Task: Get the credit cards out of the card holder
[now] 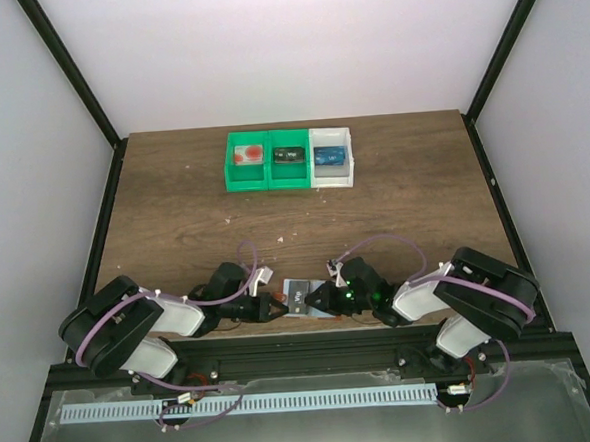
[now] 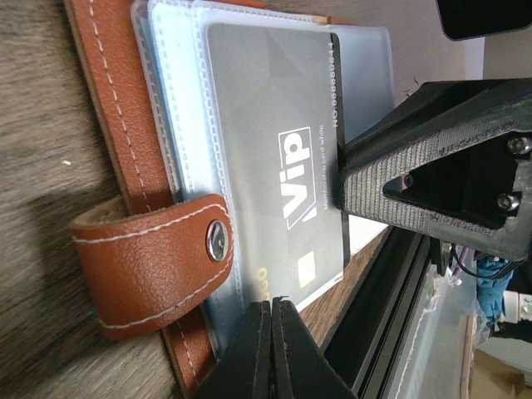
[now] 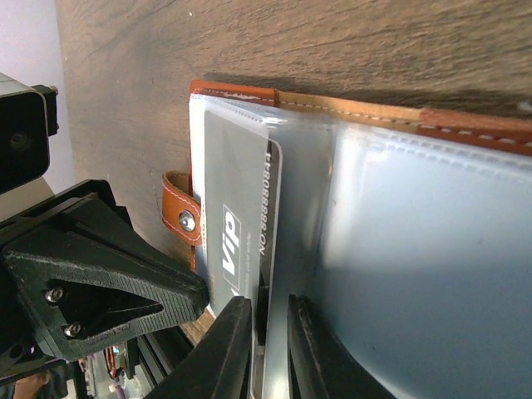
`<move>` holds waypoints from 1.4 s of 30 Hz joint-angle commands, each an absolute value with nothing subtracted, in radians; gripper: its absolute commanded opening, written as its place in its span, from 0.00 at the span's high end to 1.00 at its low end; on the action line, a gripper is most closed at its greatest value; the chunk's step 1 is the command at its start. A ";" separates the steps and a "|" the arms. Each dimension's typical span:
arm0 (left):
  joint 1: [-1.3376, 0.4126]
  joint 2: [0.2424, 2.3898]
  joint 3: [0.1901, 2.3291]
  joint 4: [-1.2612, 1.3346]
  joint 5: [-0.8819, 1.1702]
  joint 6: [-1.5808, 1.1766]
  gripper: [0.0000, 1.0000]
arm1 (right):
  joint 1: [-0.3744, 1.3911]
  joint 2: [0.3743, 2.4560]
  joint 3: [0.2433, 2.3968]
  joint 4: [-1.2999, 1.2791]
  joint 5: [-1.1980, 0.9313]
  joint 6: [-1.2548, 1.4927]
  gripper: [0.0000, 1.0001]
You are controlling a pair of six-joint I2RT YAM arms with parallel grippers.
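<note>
The card holder [image 1: 299,293] lies open at the table's front edge, orange-brown leather [image 2: 116,125] with clear sleeves. A grey card marked "VIP" [image 2: 266,141] sits in the top sleeve; it also shows in the right wrist view [image 3: 237,183]. No blue card shows in the holder. My left gripper [image 2: 272,306] is shut, its tips at the sleeve's near edge by the snap tab [image 2: 150,258]. My right gripper [image 3: 270,320] has its fingers a little apart, astride the grey card's dark long edge. One right finger [image 2: 357,174] touches that edge.
A row of two green bins and a white bin [image 1: 289,159] stands at the back middle, with a small red, dark and blue item inside. The black front rail [image 2: 391,307] runs just beside the holder. Both arms [image 1: 131,326] [image 1: 475,295] crowd the front edge.
</note>
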State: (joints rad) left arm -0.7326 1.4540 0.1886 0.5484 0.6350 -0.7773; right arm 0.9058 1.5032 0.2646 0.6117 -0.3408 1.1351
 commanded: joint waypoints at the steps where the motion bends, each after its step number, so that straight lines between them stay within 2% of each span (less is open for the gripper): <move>1: -0.738 1.464 0.167 0.550 0.631 -0.775 1.00 | 0.915 1.524 0.252 0.660 -0.348 1.129 0.88; 6: -0.737 1.461 0.162 0.546 0.630 -0.777 1.00 | 0.915 1.526 0.234 0.696 -0.351 1.130 0.99; 14: -0.737 1.448 0.160 0.518 0.608 -0.776 0.95 | 0.914 1.485 0.202 0.685 -0.332 1.131 0.99; 21: -0.737 1.451 0.154 0.521 0.603 -0.778 1.00 | 0.914 1.470 0.184 0.679 -0.322 1.134 1.00; 30: -0.738 1.447 0.144 0.529 0.597 -0.797 1.00 | 0.914 1.457 0.171 0.669 -0.328 1.144 1.00; 42: -0.738 1.432 0.187 0.475 0.584 -0.785 0.99 | 0.913 1.295 0.184 0.426 -0.236 1.103 1.00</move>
State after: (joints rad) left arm -0.7349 1.4254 0.1684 0.5404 0.6136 -0.8036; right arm 0.9066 1.3361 0.1814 0.5598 -0.3019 1.1336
